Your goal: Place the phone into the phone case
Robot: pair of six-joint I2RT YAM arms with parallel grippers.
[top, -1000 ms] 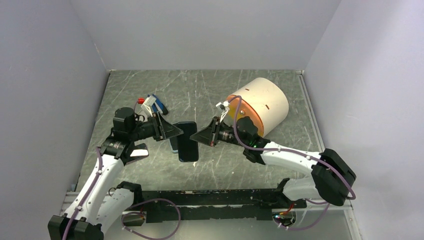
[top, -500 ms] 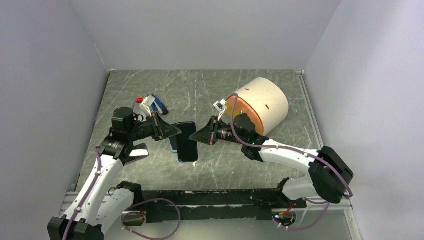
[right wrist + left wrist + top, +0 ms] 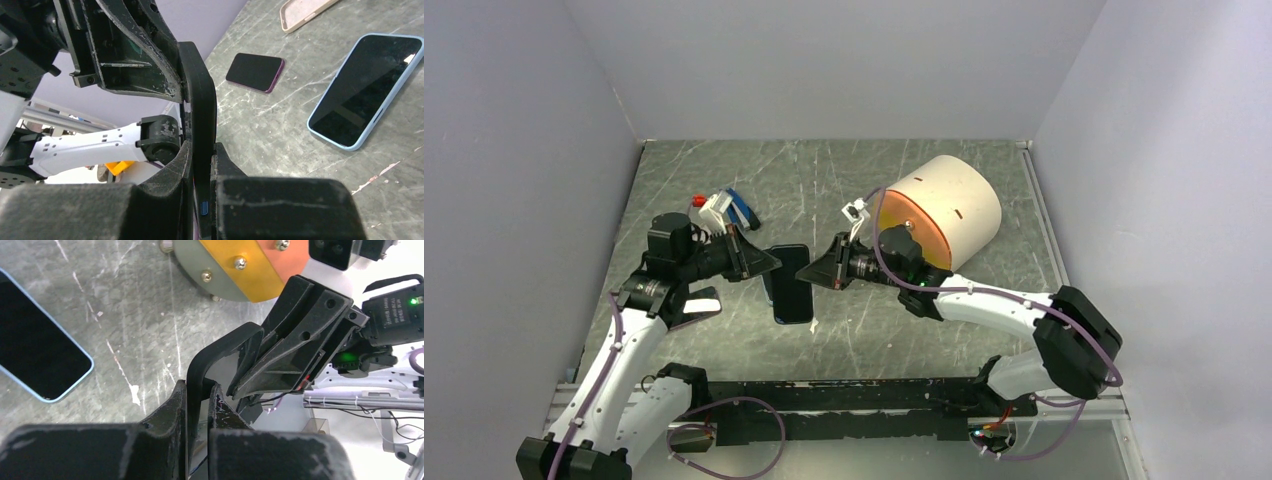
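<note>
I hold the black phone case (image 3: 200,357) up off the table (image 3: 864,335), with one side in each hand. My left fingers (image 3: 162,415) are pinched tight on one edge of the case, right by its rounded corner. My right fingers (image 3: 167,175) are pinched tight on the other edge, and the case's thin rim runs up between them. From above, the case sits in the middle, between my two arms, and my two hands point at each other with the case touching both. The case has a phone in it. The phone with the blue rim (image 3: 365,85) lies flat on the table with its dark screen up, just beside and partly under the case as seen from above. It is not touching my fingers. A smaller purple phone (image 3: 256,71) lies farther off on the table, also screen up. A pink case (image 3: 305,11) lies past that one, near the edge of my right camera's view. A big round drum (image 3: 944,210) with an orange face lies on its side behind my right arm.
</note>
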